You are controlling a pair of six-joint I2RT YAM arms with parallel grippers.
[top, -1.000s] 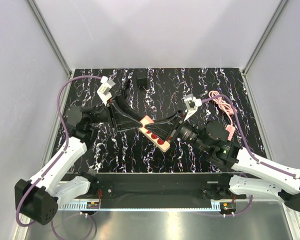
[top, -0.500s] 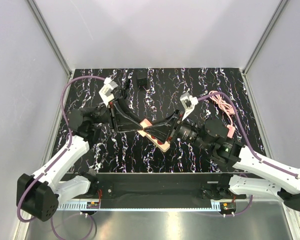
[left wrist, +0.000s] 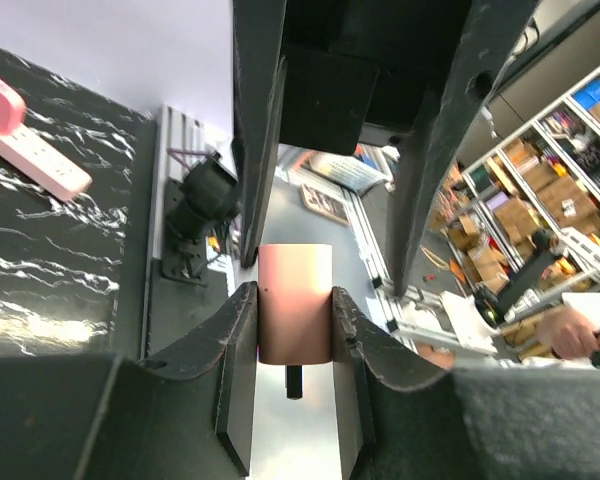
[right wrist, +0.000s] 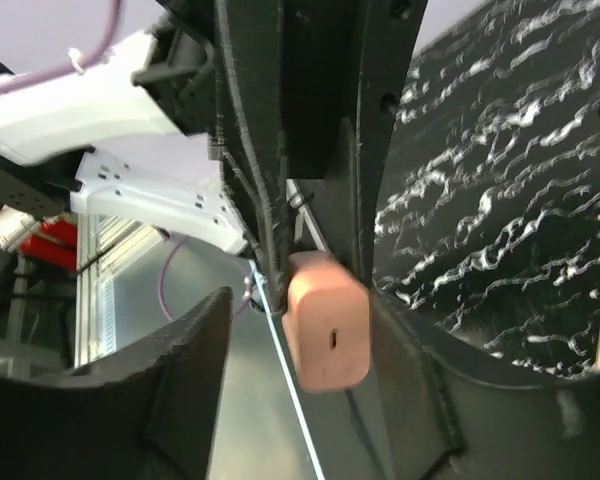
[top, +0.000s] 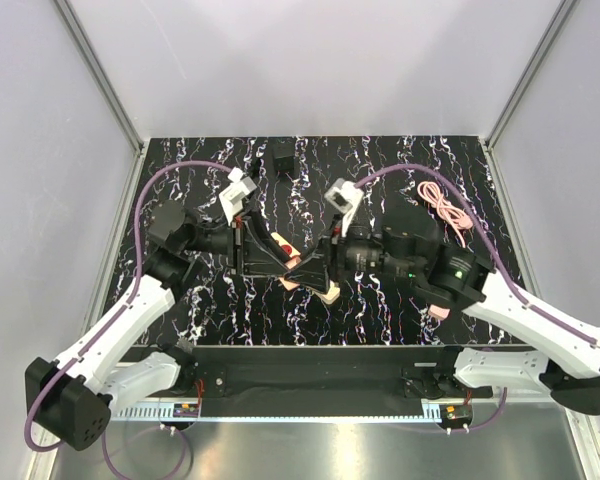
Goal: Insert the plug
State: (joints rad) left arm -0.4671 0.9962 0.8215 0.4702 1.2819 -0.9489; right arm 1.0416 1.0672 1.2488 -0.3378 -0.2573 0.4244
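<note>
Centrally, both arms converge over the black marbled worktop (top: 205, 300). The cream power strip (top: 326, 291) is largely hidden beneath them, and from above only its near end and a sliver with a red socket show. The left tool (top: 280, 262) is clenched on the pink plug, with both fingers (left wrist: 235, 330) pressed flat against its sides in the left wrist view. The right tool (top: 312, 272) stands released. In its own view a rounded cream-pink end lies against one finger, with a clear gap to the other finger (right wrist: 195, 380). That end belongs to the plug.

A black block sits alone just beside the far edge of the worktop, well apart from both tools. The coiled pink cable (top: 445, 205) lies near the right edge, partly covered by the right arm. Bare worktop remains to the left and along the near edge. Pale walls (top: 330, 70) close the far, left and right sides. Whether the strip rests on the worktop or is lifted cannot be told.
</note>
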